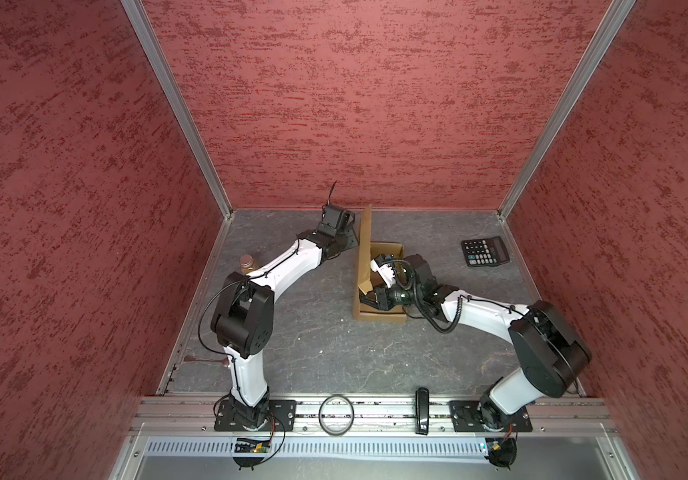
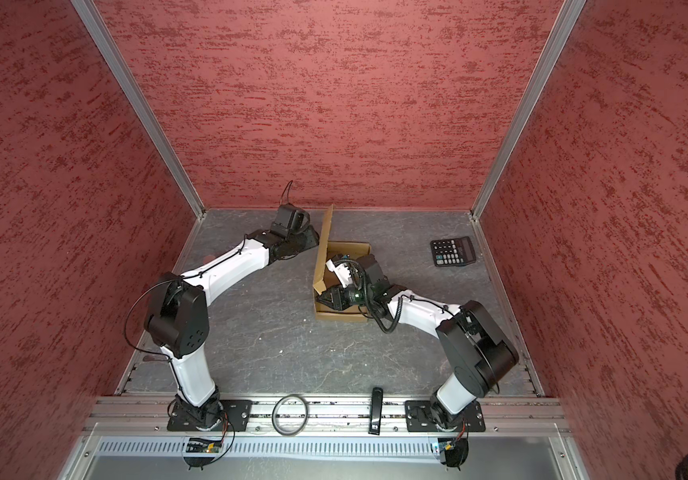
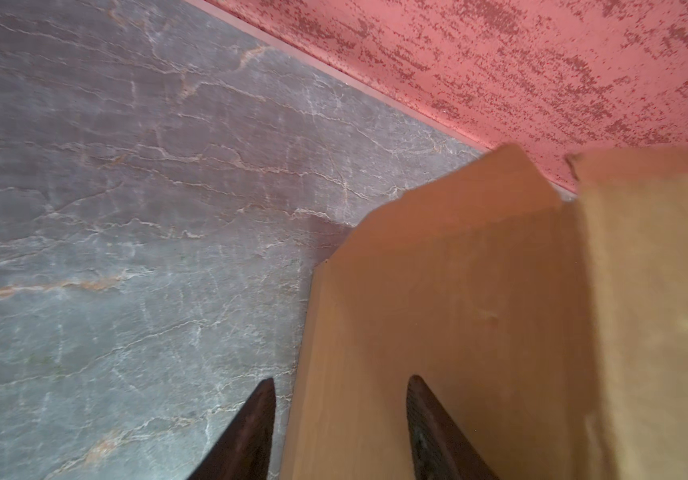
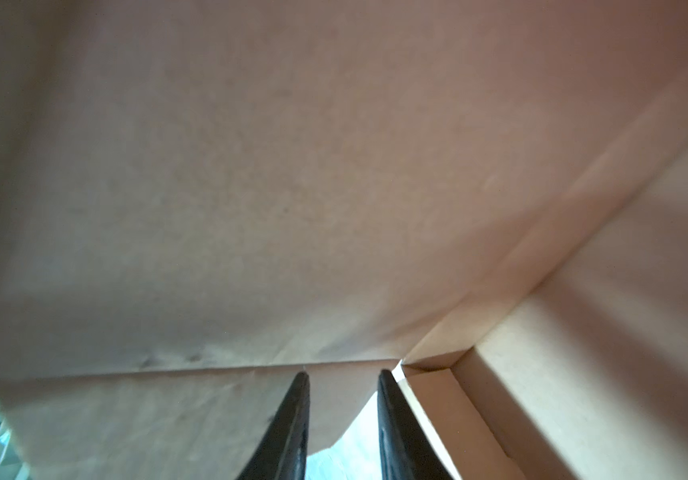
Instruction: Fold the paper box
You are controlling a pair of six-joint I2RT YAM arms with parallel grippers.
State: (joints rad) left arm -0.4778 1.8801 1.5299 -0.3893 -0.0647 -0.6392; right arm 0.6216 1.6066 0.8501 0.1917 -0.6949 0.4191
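Reaching far across the table (image 1: 313, 340), your left arm lifts its elbow over the left side and stretches its forearm toward the far wall. That puts the left gripper (image 3: 340, 380) at the left face of the box's tall panel. Your right arm bends in from the near right corner with its forearm running leftward. Its wrist tips down, so the right gripper (image 1: 369, 298) sits inside the tray at its near left corner.

The paper box (image 1: 380, 316) rests at the far middle of the table, slightly right of centre, open side up. Its long axis runs near to far. The tall panel stands almost upright along the left long side, with its top edge up by the far wall.

In both top views you see that panel nearly edge-on. Both wrist views show its broad faces, and the left one shows its angled corner. There the left jaws stand wide apart with the panel's edge between them, one jaw over the table and the other in front of the cardboard.

The right wrist view shows the box's inside, with the panel overhead and the walls meeting at a corner. The right jaws stand narrowly apart with a tab's edge showing in the gap, and you cannot tell whether they touch it.

Only the top views show the calculator (image 1: 484, 251), far right and well apart from the box.
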